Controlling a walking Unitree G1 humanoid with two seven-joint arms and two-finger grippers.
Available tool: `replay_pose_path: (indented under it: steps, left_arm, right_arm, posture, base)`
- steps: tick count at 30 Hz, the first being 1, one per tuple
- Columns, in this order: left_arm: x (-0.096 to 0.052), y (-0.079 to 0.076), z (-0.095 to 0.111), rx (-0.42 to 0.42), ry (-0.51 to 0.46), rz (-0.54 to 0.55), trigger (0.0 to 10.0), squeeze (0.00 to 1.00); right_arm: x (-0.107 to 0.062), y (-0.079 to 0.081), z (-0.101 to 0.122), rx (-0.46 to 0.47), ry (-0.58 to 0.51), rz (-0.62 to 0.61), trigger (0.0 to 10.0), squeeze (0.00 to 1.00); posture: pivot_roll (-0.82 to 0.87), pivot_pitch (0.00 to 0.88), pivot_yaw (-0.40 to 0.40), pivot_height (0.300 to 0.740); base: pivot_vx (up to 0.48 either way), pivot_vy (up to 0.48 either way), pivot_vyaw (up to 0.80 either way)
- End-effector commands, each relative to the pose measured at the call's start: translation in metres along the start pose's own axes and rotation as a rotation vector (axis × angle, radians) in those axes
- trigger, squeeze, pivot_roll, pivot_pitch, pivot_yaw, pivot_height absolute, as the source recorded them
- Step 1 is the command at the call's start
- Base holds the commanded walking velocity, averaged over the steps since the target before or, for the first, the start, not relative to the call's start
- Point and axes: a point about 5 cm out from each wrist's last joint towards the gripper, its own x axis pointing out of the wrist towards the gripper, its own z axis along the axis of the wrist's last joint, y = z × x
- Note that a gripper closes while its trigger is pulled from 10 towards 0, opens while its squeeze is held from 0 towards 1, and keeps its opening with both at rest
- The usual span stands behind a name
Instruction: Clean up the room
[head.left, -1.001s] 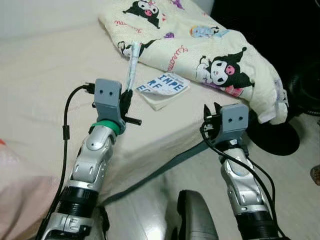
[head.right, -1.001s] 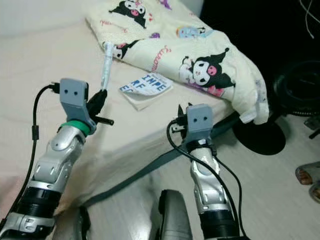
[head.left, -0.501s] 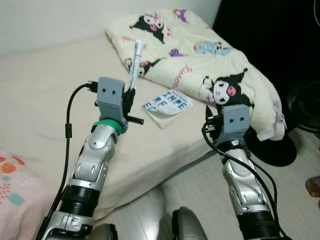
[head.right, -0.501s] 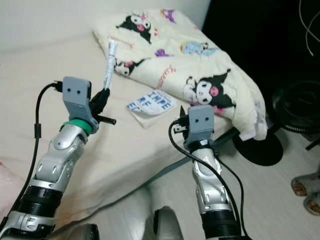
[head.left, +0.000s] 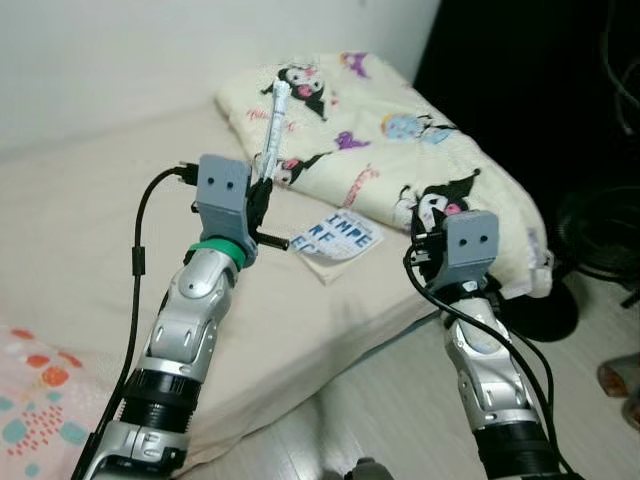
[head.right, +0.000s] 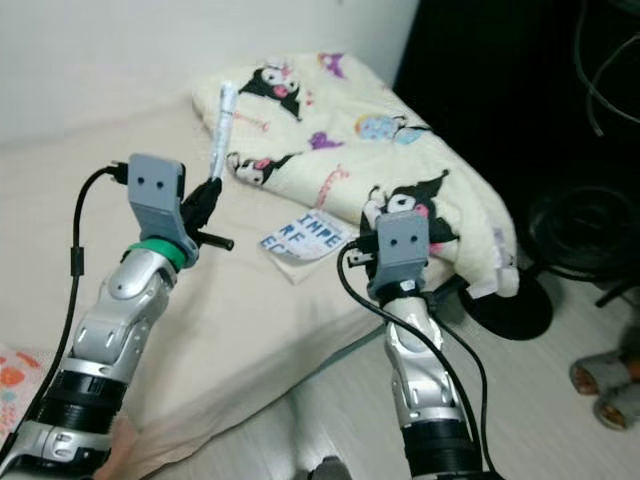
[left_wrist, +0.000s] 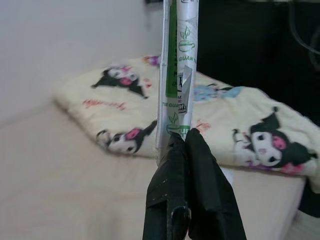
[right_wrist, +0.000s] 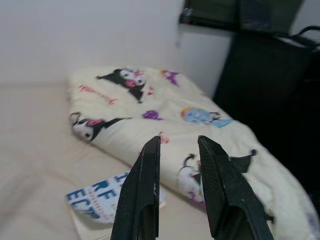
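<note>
My left gripper (head.left: 262, 190) is raised over the bed and shut on the lower end of a long silver stick packet (head.left: 275, 128) with green print, which stands upright between its fingers (left_wrist: 185, 150). The same packet (left_wrist: 177, 65) rises straight up in the left wrist view. Near the bed's right edge my right gripper (right_wrist: 177, 150) is held up open, with nothing between its fingers. A white booklet (head.left: 337, 238) with blue letters lies on the sheet between the two grippers.
A folded cream blanket (head.left: 400, 150) with cartoon prints lies on the beige bed (head.left: 90, 220) at the back right. A patterned pillow (head.left: 30, 400) is at the lower left. A black fan base (head.right: 515, 300) stands on the pale floor at the right, beside slippers (head.right: 600, 385).
The whole view has shifted back and up from the bed, so more wall and floor show. Both grippers keep their poses; the left still holds the packet.
</note>
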Motion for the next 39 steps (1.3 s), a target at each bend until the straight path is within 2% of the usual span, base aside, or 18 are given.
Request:
replay_pose_path:
  steps: [1, 39]
  left_arm:
    - [-0.0040, -0.0021, -0.0074, 0.020, 0.024, -0.019, 10.0, 0.00]
    - [-0.0066, 0.0005, -0.0127, 0.016, 0.032, -0.029, 10.0, 0.00]
  right_arm:
    - [-0.0063, 0.0024, -0.0100, 0.014, 0.035, -0.001, 10.0, 0.00]
    - [-0.0057, 0.0070, -0.0130, 0.020, 0.033, 0.006, 10.0, 0.00]
  posture:
    - [-0.09, 0.009, 0.035, 0.714]
    - [-0.08, 0.011, 0.043, 0.714]
  base:
    - [0.000, 0.000, 0.00]
    - [0.000, 0.000, 0.00]
